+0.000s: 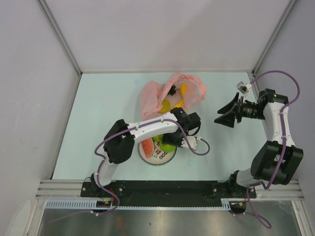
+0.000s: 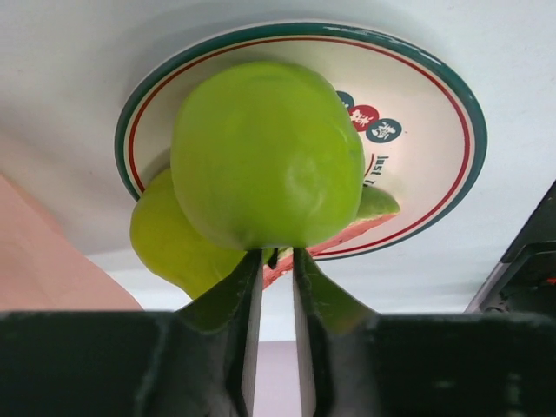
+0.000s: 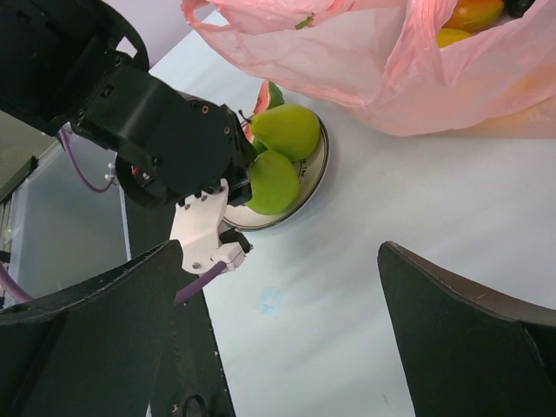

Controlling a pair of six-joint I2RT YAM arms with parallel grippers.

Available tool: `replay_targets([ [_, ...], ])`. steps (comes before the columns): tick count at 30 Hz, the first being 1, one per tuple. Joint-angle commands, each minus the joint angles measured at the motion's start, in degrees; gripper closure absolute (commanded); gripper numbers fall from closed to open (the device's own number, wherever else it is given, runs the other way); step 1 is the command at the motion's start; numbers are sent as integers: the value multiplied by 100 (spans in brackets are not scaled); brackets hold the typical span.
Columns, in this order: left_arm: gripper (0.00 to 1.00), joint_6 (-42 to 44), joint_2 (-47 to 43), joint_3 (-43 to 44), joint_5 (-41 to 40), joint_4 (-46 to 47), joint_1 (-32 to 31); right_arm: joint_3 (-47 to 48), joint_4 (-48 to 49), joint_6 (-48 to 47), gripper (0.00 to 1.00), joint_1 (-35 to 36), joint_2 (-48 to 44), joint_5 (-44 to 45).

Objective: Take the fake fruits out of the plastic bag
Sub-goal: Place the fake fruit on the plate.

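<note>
Barely parted, the left pincer (image 2: 276,261) faces the stem end of a green fruit (image 2: 265,156) lying lengthwise toward it on the plate (image 2: 434,104), beside a second green fruit (image 2: 169,243) and a watermelon slice (image 1: 148,146). The plastic bag (image 1: 152,96) holds yellow fruits (image 1: 167,104). The right pincer (image 1: 224,112) hovers nearby, spread wide.

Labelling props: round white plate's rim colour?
Round white plate: dark green band, thin red line inside. Best in left wrist view.

A lab test cell: grey panel walls (image 1: 147,29), aluminium rails (image 1: 64,187).
</note>
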Motion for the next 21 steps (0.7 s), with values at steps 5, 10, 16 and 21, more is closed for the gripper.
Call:
replay_targets([
  [5, 54, 90, -155, 525, 76, -681, -55, 94, -993, -67, 0, -26, -43, -201],
  [10, 34, 116, -164, 1122, 428, -681, -38, 103, -985, -111, 0, -34, -96, -139],
  [16, 21, -233, -576, 2114, 1280, -638, 111, 174, 311, 929, 0, -245, -788, -105],
  [21, 11, -1017, -1375, 1978, 1449, -103, 883, -362, 4386, 4891, 0, 438, -1844, 2263],
])
